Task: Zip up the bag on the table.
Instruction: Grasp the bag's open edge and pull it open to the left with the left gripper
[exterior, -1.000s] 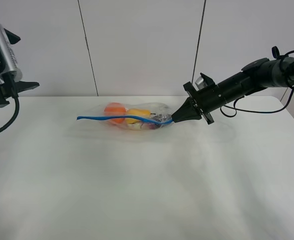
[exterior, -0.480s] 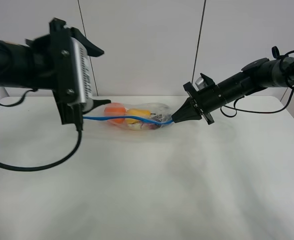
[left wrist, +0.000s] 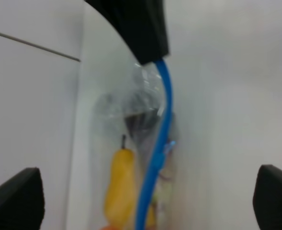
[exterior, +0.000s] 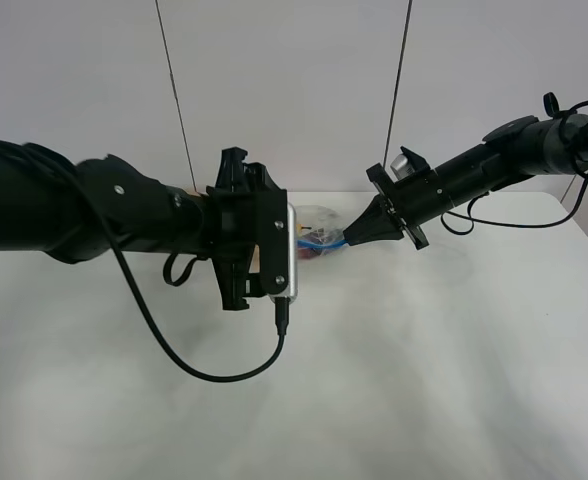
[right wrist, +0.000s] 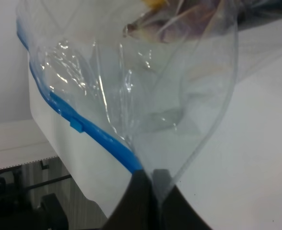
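On tabletop (exterior: 424,380), bag (exterior: 320,218) with yellow pear (left wrist: 118,187) inside. At one end, right fingers (right wrist: 142,194) clenched on blue seal strip (left wrist: 158,139). Facing it, left fingers (left wrist: 16,200) released, spread wide, holding nothing.

The left arm (exterior: 94,215) reaches in from the left, roughly level, as far as the middle; a cable loops down from its wrist; the left gripper (left wrist: 145,199) is spread wide, its fingertips (left wrist: 14,201) far apart; the right arm (exterior: 494,165) slopes down from the right; the right gripper (exterior: 354,236) points down-left, pinched tight on a corner of the bag (right wrist: 131,96).
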Controlling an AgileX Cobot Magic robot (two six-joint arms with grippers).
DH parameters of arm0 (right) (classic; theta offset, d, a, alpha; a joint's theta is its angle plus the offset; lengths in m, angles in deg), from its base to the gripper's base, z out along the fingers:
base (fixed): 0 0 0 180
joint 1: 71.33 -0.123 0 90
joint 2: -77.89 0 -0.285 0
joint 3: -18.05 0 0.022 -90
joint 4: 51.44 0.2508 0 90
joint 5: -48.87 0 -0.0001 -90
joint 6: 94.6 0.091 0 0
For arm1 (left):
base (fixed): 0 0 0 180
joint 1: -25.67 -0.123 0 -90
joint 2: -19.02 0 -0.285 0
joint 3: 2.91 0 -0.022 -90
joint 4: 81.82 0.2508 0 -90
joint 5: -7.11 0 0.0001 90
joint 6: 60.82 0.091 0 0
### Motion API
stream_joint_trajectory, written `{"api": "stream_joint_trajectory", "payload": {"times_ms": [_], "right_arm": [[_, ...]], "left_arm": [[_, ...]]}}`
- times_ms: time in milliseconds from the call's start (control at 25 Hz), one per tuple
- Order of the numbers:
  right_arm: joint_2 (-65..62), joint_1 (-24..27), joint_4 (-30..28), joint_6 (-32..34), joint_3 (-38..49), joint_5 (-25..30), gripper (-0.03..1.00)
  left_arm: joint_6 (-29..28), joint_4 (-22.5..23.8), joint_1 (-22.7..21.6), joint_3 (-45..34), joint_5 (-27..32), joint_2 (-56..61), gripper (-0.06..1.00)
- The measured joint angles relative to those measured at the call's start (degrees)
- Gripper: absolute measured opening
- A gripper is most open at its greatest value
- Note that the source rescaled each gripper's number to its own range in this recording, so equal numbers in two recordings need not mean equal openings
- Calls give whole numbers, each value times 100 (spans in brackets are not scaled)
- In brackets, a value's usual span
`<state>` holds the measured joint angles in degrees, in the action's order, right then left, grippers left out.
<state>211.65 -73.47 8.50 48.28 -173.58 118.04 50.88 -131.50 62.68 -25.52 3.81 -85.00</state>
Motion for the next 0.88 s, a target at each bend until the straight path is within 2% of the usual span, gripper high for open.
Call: {"api": "stream_joint_trajectory", "payload": {"times_ms": [160,320,400,560,640,760,880], "right_arm": [[0,0,0,0,0,0,0],[0,0,-2,5,0,0,0],[0,0,-13,20,0,0,0],[0,0,-26,32,0,2,0],[0,0,-26,59,0,2,0],[0,0,-42,65,0,2,0],[0,0,-68,71,0,2,0]], "left_arm": [[0,251,180,0,-842,-619,100],[-215,994,231,0,-1551,-1116,95],[-554,1478,231,0,-1908,-1276,91],[-1618,2650,231,1,-2371,-1517,86],[-2102,3008,231,1,-2606,-1616,85],[-2458,3154,231,6,-2989,-1701,82],[-2524,3181,185,6,-3307,-1786,70]]}}
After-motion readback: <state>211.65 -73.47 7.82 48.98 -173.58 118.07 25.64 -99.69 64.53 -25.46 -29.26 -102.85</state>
